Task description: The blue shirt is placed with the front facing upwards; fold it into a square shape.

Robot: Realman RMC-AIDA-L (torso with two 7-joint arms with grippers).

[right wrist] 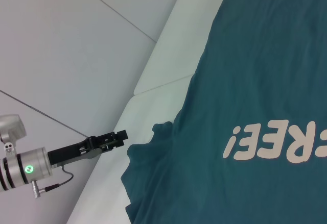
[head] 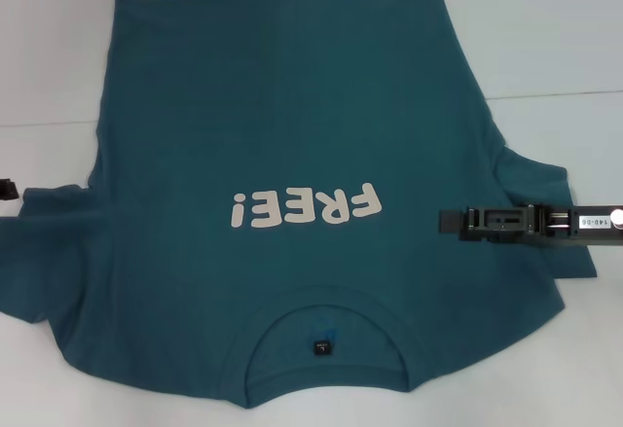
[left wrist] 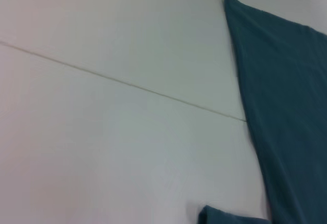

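You are seeing the blue shirt (head: 292, 135) lying flat, nothing folded yet; right gripper (head: 450, 221) hovering over its sleeve, left gripper (right wrist: 121, 135) beside it, finger state unclear.

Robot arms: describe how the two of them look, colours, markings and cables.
The right gripper is a slim black bar assembly with a white label printed in dark characters near its wrist end. The left gripper is black too, on a silver cylindrical wrist with a glowing green ring light, a thin dark cable looping beneath.
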